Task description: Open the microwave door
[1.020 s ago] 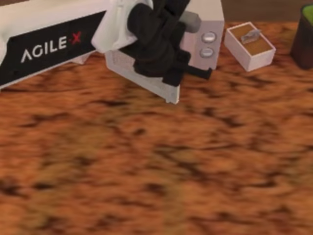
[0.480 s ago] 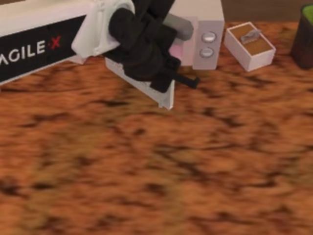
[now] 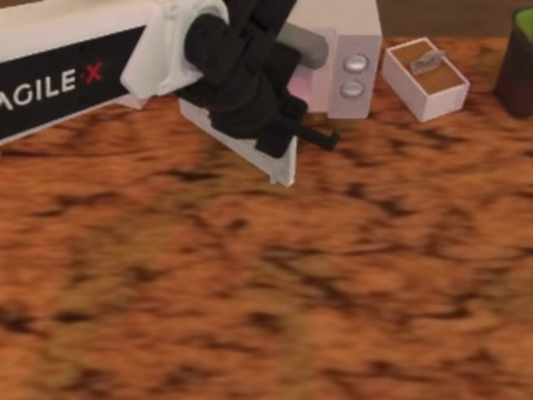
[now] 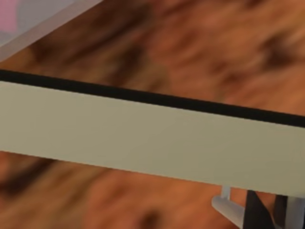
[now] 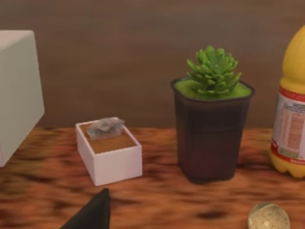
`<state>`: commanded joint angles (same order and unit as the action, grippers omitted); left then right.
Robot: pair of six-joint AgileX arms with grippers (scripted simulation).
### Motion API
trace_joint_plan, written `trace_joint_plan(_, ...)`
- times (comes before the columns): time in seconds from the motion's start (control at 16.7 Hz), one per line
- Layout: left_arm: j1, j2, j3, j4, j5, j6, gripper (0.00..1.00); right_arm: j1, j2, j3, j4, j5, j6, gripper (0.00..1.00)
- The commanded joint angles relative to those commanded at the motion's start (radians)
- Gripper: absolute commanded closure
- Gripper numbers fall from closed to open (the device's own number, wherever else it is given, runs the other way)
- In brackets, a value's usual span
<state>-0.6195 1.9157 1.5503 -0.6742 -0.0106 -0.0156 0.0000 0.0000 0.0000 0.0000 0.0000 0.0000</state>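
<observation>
Microwave door (image 3: 250,150) swung well out at the counter's (image 3: 266,292) back centre!

Off-white microwave (image 3: 350,50) sits at the back, silver knobs showing, a pink sliver of interior peeking beside the dark left gripper (image 3: 312,136), which hovers at the door's free edge. I cannot tell whether that gripper is pinching the handle or spread, since the arm covers it. Risk from here, as I judge it: a slipped hold lets the door stall, or a hard pull drags the whole box. Right gripper (image 5: 93,214) waits near the small white box (image 5: 109,150) and the potted plant (image 5: 212,129).
</observation>
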Motion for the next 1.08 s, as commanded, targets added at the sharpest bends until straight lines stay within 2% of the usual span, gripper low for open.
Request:
trace_joint_plan(0.84, 0.000, 0.000, 0.000, 0.000, 0.000, 0.000, 1.00, 0.000, 0.000, 0.000, 0.000, 0.000, 0.000, 0.00)
trace_joint_plan(1.08, 0.006, -0.016, -0.022, 0.005, 0.024, 0.029, 1.00, 0.000, 0.000, 0.000, 0.000, 0.000, 0.000, 0.00)
